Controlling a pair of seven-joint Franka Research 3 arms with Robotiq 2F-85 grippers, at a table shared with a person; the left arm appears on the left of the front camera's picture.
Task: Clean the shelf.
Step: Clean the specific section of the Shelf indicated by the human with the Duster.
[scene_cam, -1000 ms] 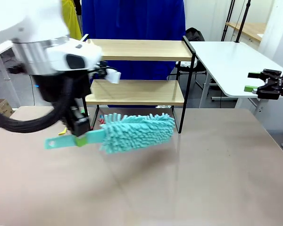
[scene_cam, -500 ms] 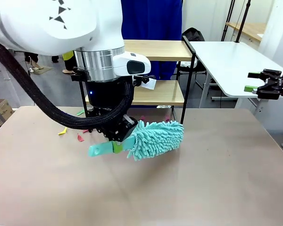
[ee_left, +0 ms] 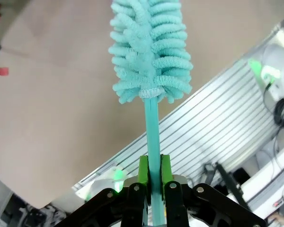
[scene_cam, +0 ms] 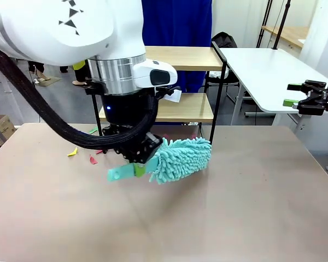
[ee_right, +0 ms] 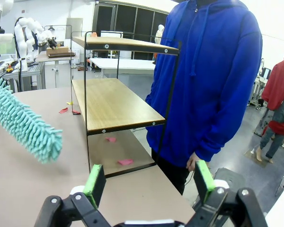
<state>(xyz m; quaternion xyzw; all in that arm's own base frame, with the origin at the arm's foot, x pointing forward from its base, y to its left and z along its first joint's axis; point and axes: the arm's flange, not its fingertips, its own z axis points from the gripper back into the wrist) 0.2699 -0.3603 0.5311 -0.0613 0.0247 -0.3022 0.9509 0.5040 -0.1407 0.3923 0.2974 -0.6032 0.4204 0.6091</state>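
Observation:
The shelf [scene_cam: 181,57] stands at the far side of the table, two light wooden boards in a black frame; its lower board [ee_right: 114,104] is bare in the right wrist view. My left gripper [scene_cam: 138,167] is shut on the handle of a teal fluffy duster [scene_cam: 181,158], whose head hovers well above the table just in front of the shelf's right legs. In the left wrist view the green pads [ee_left: 143,169] clamp the thin teal handle [ee_left: 153,127] below the duster head [ee_left: 149,52]. My right gripper [scene_cam: 302,94] hangs open at the far right, off the table; its pads [ee_right: 93,179] hold nothing.
Small coloured paper scraps [scene_cam: 72,152] lie on the table left of the shelf, and pink scraps [ee_right: 125,161] lie under it. A person in a blue hoodie [ee_right: 213,80] stands behind the shelf. A white table [scene_cam: 268,71] adjoins at the right.
My left arm has swung right and in toward the shelf, carrying the duster from the table's left-centre to in front of the shelf's right legs. The right gripper has not moved.

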